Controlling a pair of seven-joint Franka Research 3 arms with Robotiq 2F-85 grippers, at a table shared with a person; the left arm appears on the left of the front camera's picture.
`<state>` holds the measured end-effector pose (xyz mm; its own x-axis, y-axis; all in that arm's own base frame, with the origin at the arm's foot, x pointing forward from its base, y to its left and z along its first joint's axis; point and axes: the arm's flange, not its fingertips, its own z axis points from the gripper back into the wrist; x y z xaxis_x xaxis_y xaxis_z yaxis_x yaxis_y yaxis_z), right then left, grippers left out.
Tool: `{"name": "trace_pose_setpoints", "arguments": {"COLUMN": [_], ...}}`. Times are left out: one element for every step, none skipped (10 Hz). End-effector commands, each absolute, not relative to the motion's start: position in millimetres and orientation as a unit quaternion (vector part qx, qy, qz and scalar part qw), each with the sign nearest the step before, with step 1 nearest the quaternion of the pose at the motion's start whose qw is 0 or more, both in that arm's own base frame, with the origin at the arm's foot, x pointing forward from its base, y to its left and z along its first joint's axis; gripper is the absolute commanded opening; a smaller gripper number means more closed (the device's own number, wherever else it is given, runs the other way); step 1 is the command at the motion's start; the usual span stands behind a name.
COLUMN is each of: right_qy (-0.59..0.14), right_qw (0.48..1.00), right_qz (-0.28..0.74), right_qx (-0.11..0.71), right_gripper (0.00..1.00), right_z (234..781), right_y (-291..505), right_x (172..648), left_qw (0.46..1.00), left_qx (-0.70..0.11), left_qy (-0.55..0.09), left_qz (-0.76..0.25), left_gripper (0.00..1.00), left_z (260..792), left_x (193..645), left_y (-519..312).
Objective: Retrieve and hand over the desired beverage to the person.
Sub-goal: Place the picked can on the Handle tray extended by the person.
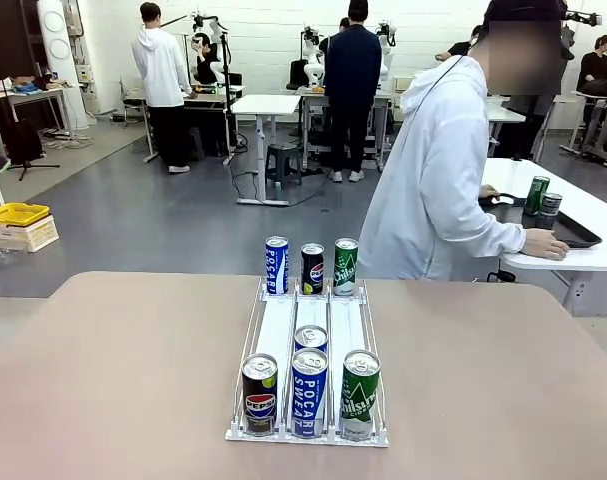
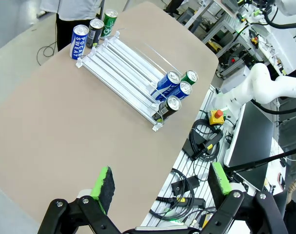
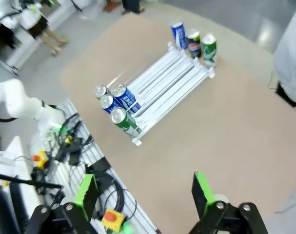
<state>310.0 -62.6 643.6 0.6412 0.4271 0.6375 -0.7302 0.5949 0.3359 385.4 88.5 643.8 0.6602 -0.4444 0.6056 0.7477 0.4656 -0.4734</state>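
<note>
both hands, left hand point(image 2: 160, 187) and right hand point(image 3: 145, 192), hang spread above table point(image 1: 123, 380), holding nothing.

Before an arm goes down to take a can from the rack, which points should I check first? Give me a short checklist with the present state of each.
1. Left gripper open and holding nothing: ok.
2. Right gripper open and holding nothing: ok.
3. Cans at the near end of the rack upright: ok. The Pepsi can, the Pocari Sweat can and the green Chilsung can all stand.
4. Space above the near cans free: ok, no hand or arm over them.
5. Person ready to receive: not ok. The person is turned toward the side table, one hand by the black tray.
6. Which beverage is wanted: cannot tell.
</note>
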Motion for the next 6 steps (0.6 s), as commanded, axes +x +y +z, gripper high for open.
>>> {"name": "trace_pose_setpoints", "arguments": {"right_qy": [-0.298, -0.315, -0.329, -0.328, -0.313, -0.308], "right_qw": [0.852, 0.852, 0.850, 0.851, 0.865, 0.859], "right_qz": [0.322, 0.314, 0.314, 0.315, 0.294, 0.310], "right_qx": [0.285, 0.277, 0.267, 0.263, 0.261, 0.269], "right_gripper": [1.00, 1.00, 1.00, 1.00, 1.00, 1.00], "right_z": [620, 616, 613, 611, 609, 619], "right_y": [-60, -60, -61, -60, -62, -69], "right_x": [299, 295, 289, 289, 297, 293], "left_qw": [0.824, 0.824, 0.824, 0.824, 0.824, 0.824], "left_qx": [-0.378, -0.378, -0.378, -0.378, -0.378, -0.378], "left_qy": [-0.211, -0.211, -0.211, -0.211, -0.211, -0.211], "left_qz": [-0.366, -0.366, -0.366, -0.366, -0.366, -0.366], "left_gripper": [1.00, 1.00, 1.00, 1.00, 1.00, 1.00], "left_z": [644, 644, 644, 644, 644, 644], "left_x": [385, 385, 385, 385, 385, 385], "left_y": [90, 90, 90, 90, 90, 90]}}
